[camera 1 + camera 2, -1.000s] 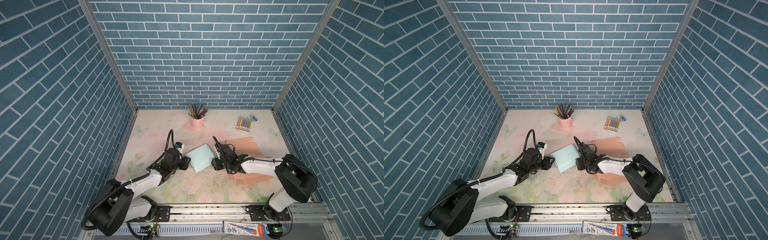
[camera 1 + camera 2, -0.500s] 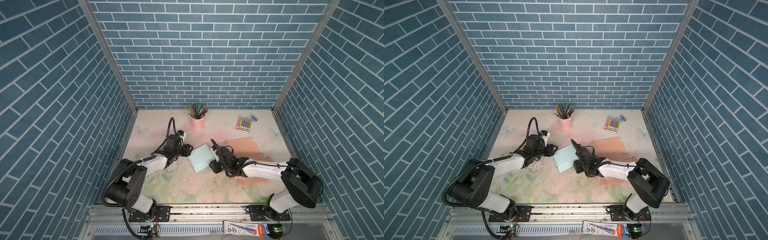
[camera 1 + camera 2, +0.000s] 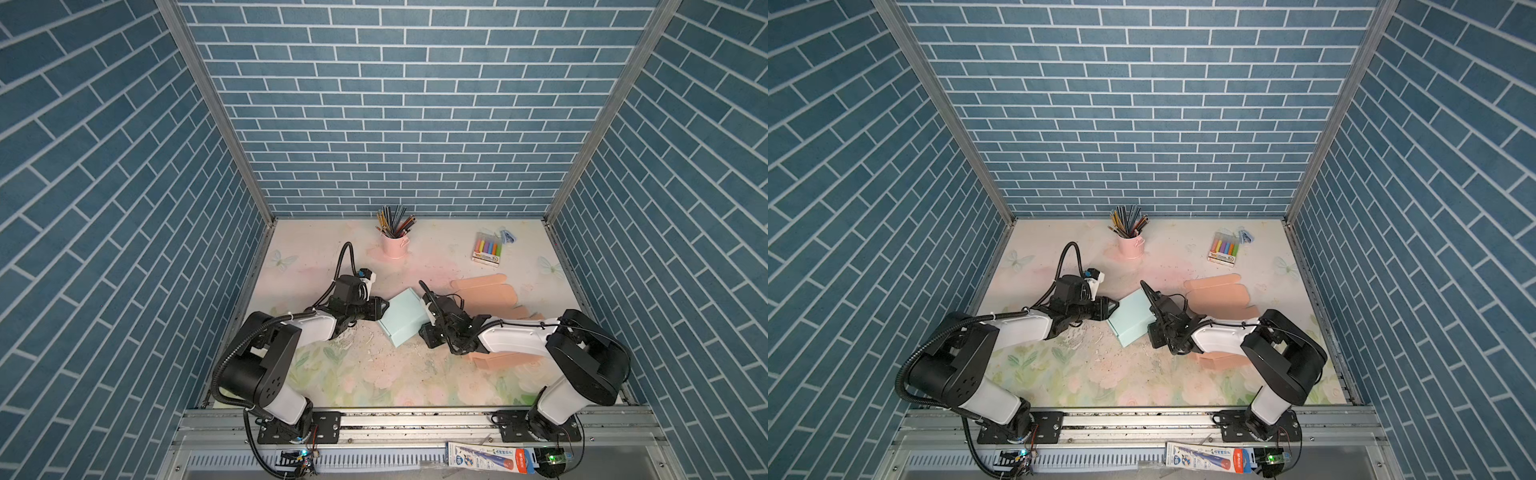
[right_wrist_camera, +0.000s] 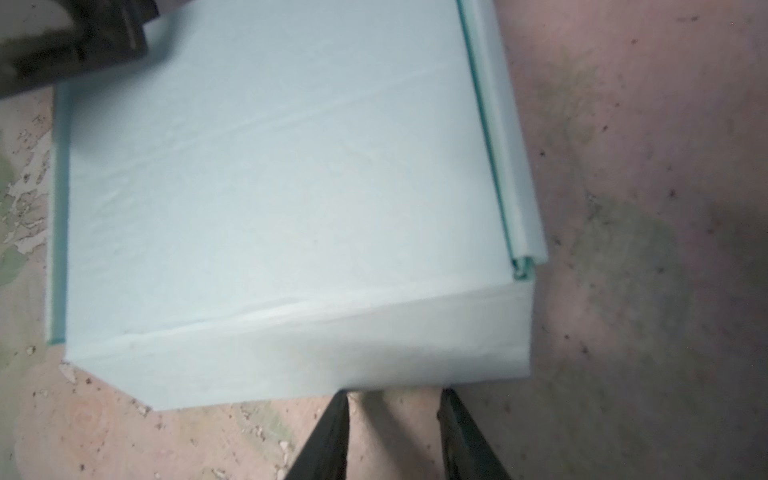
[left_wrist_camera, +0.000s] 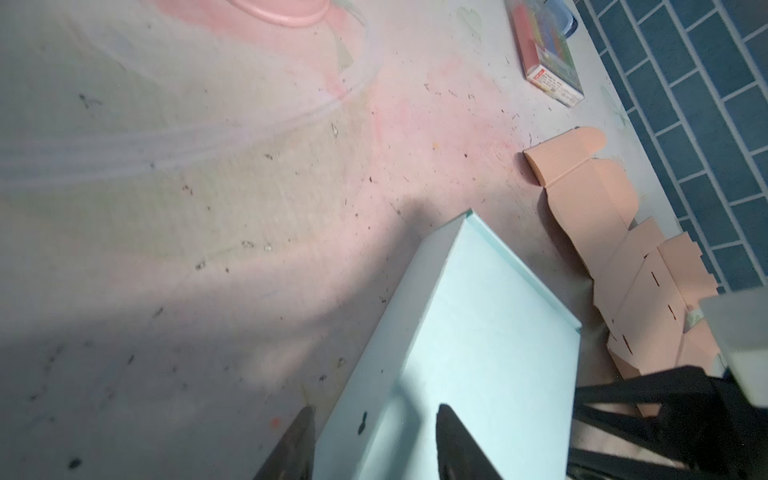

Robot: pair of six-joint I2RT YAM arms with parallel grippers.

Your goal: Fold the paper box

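The pale blue paper box lies in the middle of the bench, turned at an angle, with its lid down. It looks like a closed, squared carton rather than a flat blank. In the right wrist view a thin raised lip runs along one long edge of the lid, so that edge may not be fully seated.

The left gripper is at the box's left side. Its jaws stand part-way apart, astride a long edge of the box, one finger by the side wall and the other over the lid. Whether they pinch the card or only rest against it I cannot tell.

The right gripper is at the box's right side. Its jaws are narrow but parted, with only bare bench between them and the tips just short of the wall.

To my eye this is the closing step: the box is braced from both sides so the lid can be settled. The next move probably calls for a gentle, level press along the raised lip while the left side is kept from sliding, since thin card will dent or skid under a hard push.

Flat peach blanks lie to the right, partly under the right arm. A pink pencil cup and a marker pack stand at the far side, well apart from the work.
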